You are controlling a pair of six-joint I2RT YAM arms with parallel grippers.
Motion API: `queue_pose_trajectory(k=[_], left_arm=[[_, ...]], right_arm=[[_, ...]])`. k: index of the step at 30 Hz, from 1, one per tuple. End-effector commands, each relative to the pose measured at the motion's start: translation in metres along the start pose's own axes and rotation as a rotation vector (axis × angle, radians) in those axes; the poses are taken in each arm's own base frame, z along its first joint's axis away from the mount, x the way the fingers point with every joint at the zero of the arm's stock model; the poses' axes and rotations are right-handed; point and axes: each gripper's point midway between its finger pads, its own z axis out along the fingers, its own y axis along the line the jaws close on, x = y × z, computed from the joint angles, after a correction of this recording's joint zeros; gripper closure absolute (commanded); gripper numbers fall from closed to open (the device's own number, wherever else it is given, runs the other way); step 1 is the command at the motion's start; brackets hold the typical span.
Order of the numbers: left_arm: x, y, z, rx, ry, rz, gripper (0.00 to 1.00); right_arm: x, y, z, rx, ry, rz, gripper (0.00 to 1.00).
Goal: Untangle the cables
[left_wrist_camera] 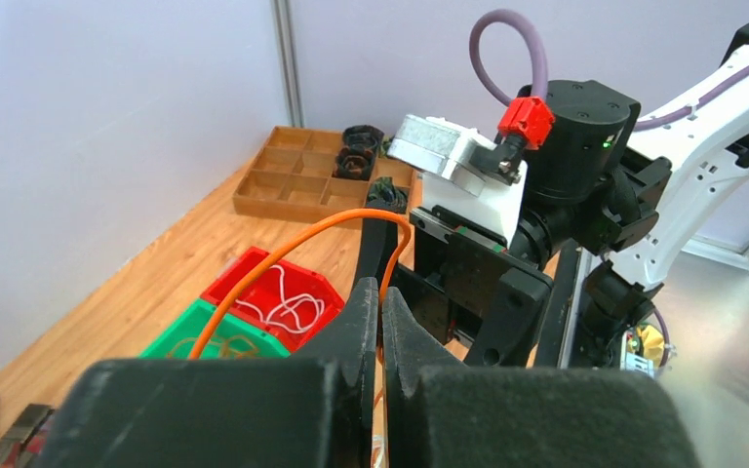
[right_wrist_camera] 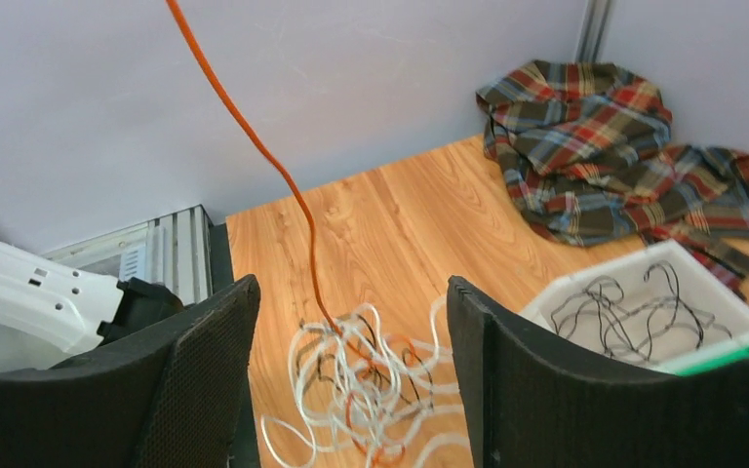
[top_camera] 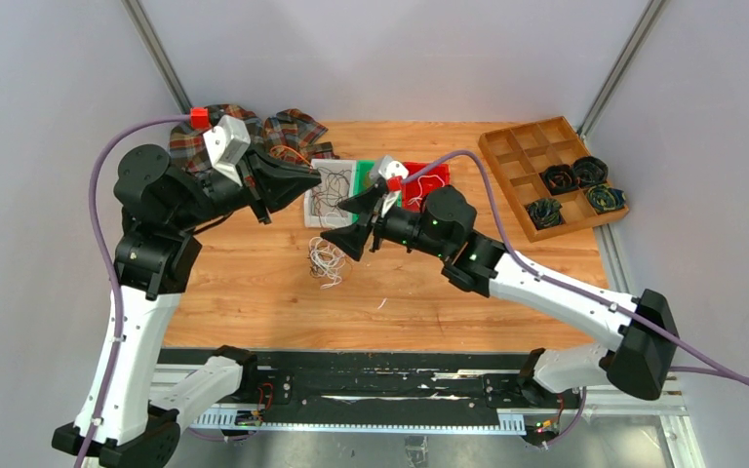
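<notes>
Cables (top_camera: 327, 261): a loose bunch of white, orange-brown and black strands, lying on the wooden table (top_camera: 244, 292) near its middle, on the side of the right gripper nearer the arm bases. Orange cable (left_wrist_camera: 283, 249): one strand rising steeply out of the bunch and arching to the left gripper (left_wrist_camera: 382, 302), whose fingers are pressed together with the strand pinched between them; this gripper is held above the table, beside the white tray (top_camera: 314, 210). Right gripper (right_wrist_camera: 351, 292): fingers spread wide apart, held over the bunch, which shows on the table between and below them in the right wrist view; the orange cable runs up past them. White tray: holds black strands (right_wrist_camera: 624, 307), set just beyond the bunch. Green tray (left_wrist_camera: 171, 341): beside the white tray, with orange-brown loops inside. Red tray (left_wrist_camera: 254, 283): touching the green tray, holds a white strand (left_wrist_camera: 288, 307). Wooden organiser (top_camera: 517, 146): divided into compartments, at the far right corner of the table; dark wound coils (top_camera: 571, 178) sit in several of its nearer compartments. Plaid cloth (top_camera: 293, 132): crumpled, at the far left edge of the table, behind the left gripper.
</notes>
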Motion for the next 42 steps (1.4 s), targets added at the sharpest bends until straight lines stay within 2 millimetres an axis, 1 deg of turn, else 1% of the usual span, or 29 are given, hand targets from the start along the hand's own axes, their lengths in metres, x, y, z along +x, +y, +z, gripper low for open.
queue_pose_trajectory(k=[1,4,7,9,13,17,25,28,31,33,34,36,40,42], left_arm=[[-0.006,-0.006,-0.002,0.018,0.006,-0.013,0.99],[-0.012,-0.007,-0.001,0.028,0.008,-0.015,0.99],[-0.023,-0.010,-0.001,0.037,-0.003,-0.002,0.99],[-0.032,-0.011,-0.002,0.041,-0.010,0.009,0.99],[-0.056,-0.015,-0.004,0.039,-0.044,0.049,0.99],[-0.093,-0.015,-0.009,-0.012,-0.115,0.112,0.99],[-0.162,-0.016,-0.021,-0.109,-0.259,0.230,0.99],[-0.186,-0.014,-0.027,-0.153,-0.308,0.278,0.99],[-0.206,-0.015,-0.033,-0.189,-0.352,0.331,0.99],[-0.209,-0.015,-0.033,-0.190,-0.356,0.335,0.99],[-0.208,-0.016,-0.033,-0.187,-0.354,0.330,0.99],[-0.201,-0.014,-0.031,-0.180,-0.339,0.310,0.99],[-0.182,-0.009,-0.026,-0.174,-0.298,0.273,0.99],[-0.170,-0.008,-0.024,-0.163,-0.274,0.247,0.99]], right_arm=[[-0.037,0.016,0.019,-0.064,-0.099,-0.097,0.33],[-0.024,0.020,0.029,-0.087,-0.080,-0.086,0.38],[-0.004,0.017,0.037,-0.082,-0.037,-0.066,0.44],[0.014,0.011,0.039,-0.058,-0.001,-0.044,0.49],[0.054,-0.004,0.039,0.021,0.055,0.015,0.54],[0.091,-0.014,0.032,0.083,0.079,0.078,0.51],[0.163,-0.020,0.019,0.167,0.163,0.110,0.48],[0.183,-0.022,0.015,0.190,0.187,0.131,0.48],[0.198,-0.023,0.011,0.205,0.204,0.150,0.48],[0.199,-0.023,0.011,0.209,0.202,0.155,0.48],[0.195,-0.023,0.011,0.212,0.194,0.152,0.47],[0.179,-0.023,0.009,0.218,0.165,0.145,0.45],[0.130,-0.018,0.010,0.201,0.106,0.109,0.36],[0.100,-0.014,0.009,0.189,0.056,0.085,0.32]])
